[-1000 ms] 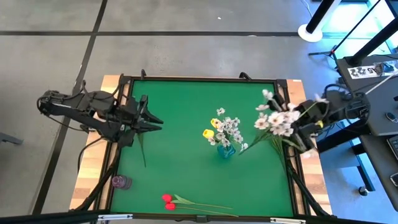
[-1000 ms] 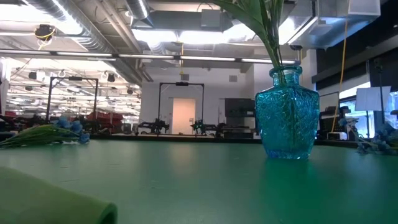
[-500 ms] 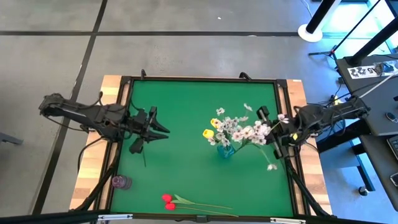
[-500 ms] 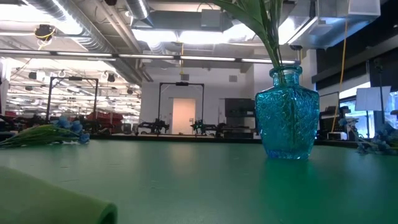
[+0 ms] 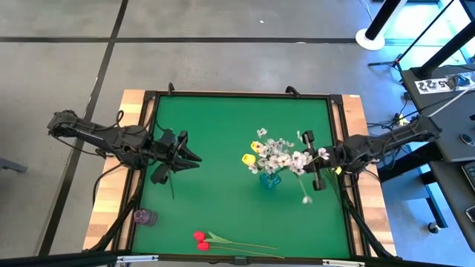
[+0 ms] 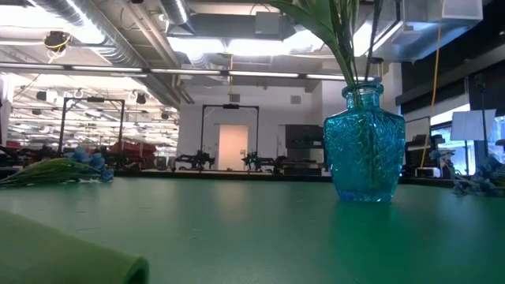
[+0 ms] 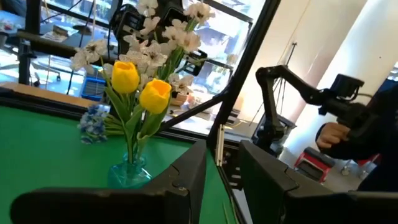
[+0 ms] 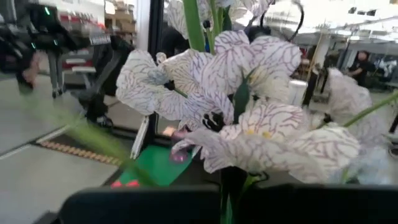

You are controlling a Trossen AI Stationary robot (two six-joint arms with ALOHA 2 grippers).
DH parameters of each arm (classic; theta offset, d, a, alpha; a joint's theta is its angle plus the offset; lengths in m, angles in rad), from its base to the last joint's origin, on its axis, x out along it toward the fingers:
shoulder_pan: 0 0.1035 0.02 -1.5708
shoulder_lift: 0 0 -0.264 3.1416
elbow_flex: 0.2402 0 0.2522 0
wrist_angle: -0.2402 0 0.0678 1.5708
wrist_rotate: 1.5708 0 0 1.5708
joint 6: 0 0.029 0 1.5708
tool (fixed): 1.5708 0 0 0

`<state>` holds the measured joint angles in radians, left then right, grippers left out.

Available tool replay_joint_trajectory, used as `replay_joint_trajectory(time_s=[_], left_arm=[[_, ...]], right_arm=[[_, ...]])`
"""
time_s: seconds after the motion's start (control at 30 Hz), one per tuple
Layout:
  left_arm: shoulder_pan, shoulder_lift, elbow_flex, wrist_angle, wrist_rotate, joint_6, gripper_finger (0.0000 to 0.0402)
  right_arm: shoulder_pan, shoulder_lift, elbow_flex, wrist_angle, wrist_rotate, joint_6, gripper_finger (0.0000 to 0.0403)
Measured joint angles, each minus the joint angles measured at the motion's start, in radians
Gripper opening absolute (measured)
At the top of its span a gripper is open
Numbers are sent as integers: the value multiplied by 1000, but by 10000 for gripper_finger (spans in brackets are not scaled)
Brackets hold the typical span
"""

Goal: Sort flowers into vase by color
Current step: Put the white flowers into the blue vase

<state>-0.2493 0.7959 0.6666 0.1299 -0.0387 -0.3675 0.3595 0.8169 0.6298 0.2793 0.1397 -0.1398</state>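
A turquoise glass vase [image 5: 269, 178] [image 6: 364, 146] stands right of the table's middle, holding yellow tulips [image 5: 251, 159] [image 7: 140, 87] and white sprays. My right gripper [image 5: 312, 161] [image 8: 229, 196] hovers just right of the vase, shut on another white spray [image 5: 297, 158] [image 8: 249, 124]. My left gripper [image 5: 194, 158] [image 7: 222, 177] waits over the table's left part, slightly open and empty. Two red tulips [image 5: 200, 240] lie flat by the near edge. Blue blossoms [image 6: 88, 160] [image 7: 93, 121] lie on the table. My right gripper pinches the white spray's green stem [image 8: 224, 213] between its two fingers, coming level from the table's right side. The spray is lifted clear of the table. Its blossoms fan out past the fingers toward the vase, and one sprig [image 5: 306, 198] droops toward the near edge.
A thin green stem [image 5: 170, 184] lies under my left arm. A small purple jar [image 5: 144, 216] stands at the table's left edge. A black frame [image 5: 237, 94] borders the green mat. A person shows beyond the table in the left wrist view [image 7: 348, 134].
My right gripper has swung from the table's right edge toward the vase, turning as it went and carrying the white spray with it. The blossoms now sit beside the vase's flowers. My left gripper has shifted a little toward the near edge.
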Motion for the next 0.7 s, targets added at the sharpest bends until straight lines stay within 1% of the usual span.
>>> replay_joint_trajectory(time_s=[0.17, 0.33, 0.4, 0.5, 0.6, 0.7], left_arm=[[0, 0, 0, -6, 0, -62, 92], [-2, 0, 0, 24, -4, -275, 92], [-2, 0, 0, 45, -6, -328, 92], [-2, 0, 0, 77, -17, -323, 92], [-2, 0, 0, 112, -23, -324, 92], [-2, 3, 0, 113, -24, -408, 92]], right_arm=[[0, 16, -40, 28, 8, 2, 3], [0, 28, -44, -14, 18, 6, 14], [0, 31, -44, -39, 20, 48, 26], [0, 30, -28, -93, 65, 139, 45], [0, 30, 1, -199, 97, 158, 70], [0, 30, 64, -335, 97, 177, 105]])
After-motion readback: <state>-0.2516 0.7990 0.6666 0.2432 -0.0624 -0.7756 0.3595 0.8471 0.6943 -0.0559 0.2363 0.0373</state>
